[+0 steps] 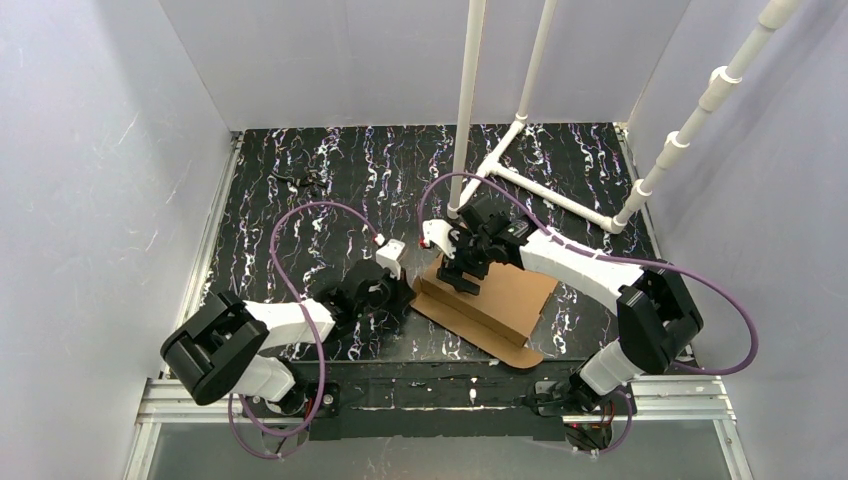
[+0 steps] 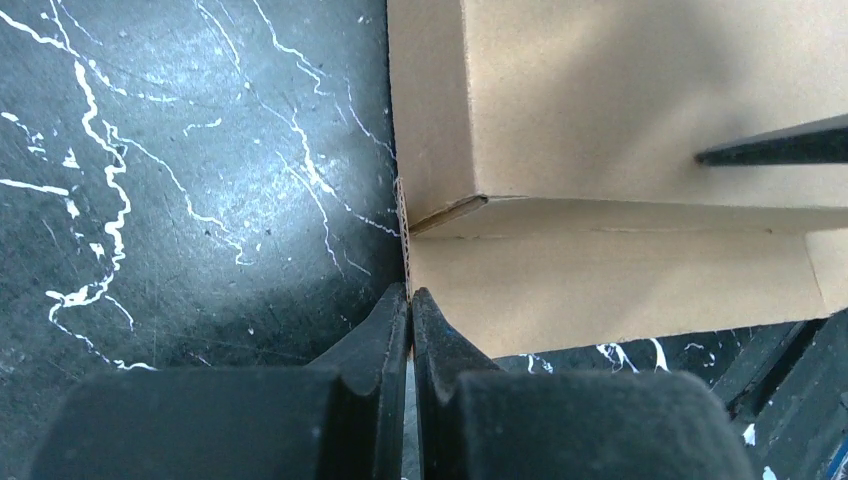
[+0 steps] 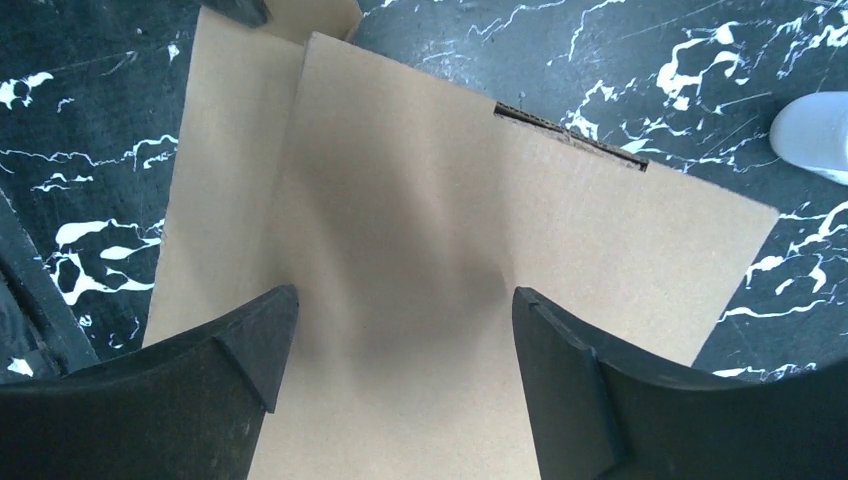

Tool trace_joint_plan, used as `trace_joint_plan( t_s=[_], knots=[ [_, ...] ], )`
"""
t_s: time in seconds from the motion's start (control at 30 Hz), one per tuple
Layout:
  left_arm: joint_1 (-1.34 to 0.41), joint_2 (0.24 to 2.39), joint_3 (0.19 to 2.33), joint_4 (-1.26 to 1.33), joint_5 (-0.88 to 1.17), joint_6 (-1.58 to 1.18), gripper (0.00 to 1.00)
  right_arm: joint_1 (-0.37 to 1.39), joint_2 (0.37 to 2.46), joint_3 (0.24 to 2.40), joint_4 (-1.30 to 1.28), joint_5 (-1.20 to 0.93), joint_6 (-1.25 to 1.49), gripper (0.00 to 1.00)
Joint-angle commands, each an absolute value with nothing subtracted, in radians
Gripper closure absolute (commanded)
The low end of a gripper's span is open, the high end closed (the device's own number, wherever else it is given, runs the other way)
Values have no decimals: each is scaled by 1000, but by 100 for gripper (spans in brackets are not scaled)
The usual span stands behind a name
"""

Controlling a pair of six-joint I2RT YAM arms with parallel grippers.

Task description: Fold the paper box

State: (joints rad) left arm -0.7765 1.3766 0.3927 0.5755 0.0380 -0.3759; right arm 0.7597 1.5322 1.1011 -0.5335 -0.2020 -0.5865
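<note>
The paper box (image 1: 505,305) is a brown cardboard sheet lying near the table's front, between the two arms, with a side flap raised at its left end. My left gripper (image 1: 412,290) is low at that left end. In the left wrist view the left gripper (image 2: 410,292) is shut on the thin upright edge of the paper box (image 2: 620,270). My right gripper (image 1: 465,283) points down onto the box's left part. In the right wrist view the right gripper (image 3: 405,300) stands open over the flat panel of the paper box (image 3: 450,220), nothing between its fingers.
A white pipe frame (image 1: 555,195) lies on the black marbled table (image 1: 330,170) behind the box, and a white upright pole (image 1: 468,100) rises just behind the right gripper. Small dark bits (image 1: 300,180) sit at the back left. Grey walls close in three sides.
</note>
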Motion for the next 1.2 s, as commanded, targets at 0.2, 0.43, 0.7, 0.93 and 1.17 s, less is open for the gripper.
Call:
trace_joint_plan(
  t_s=[0.2,0.43,0.7,0.93,1.17],
  knots=[
    [-782,1335,308,725,84,-392,100,750,1489,1024,-409,-74,-521,25],
    [-781,1303,256,778,106,-375,100,727,1471,980,-374,-68,-508,34],
    [-781,1293,249,788,120,-370,100,719,1491,981,-380,-92,-493,39],
    [-779,1344,223,812,41,-539,99,719,1496,980,-380,-100,-489,39],
    [-779,1421,255,835,23,-596,77,719,1499,985,-387,-113,-484,39]
  ],
)
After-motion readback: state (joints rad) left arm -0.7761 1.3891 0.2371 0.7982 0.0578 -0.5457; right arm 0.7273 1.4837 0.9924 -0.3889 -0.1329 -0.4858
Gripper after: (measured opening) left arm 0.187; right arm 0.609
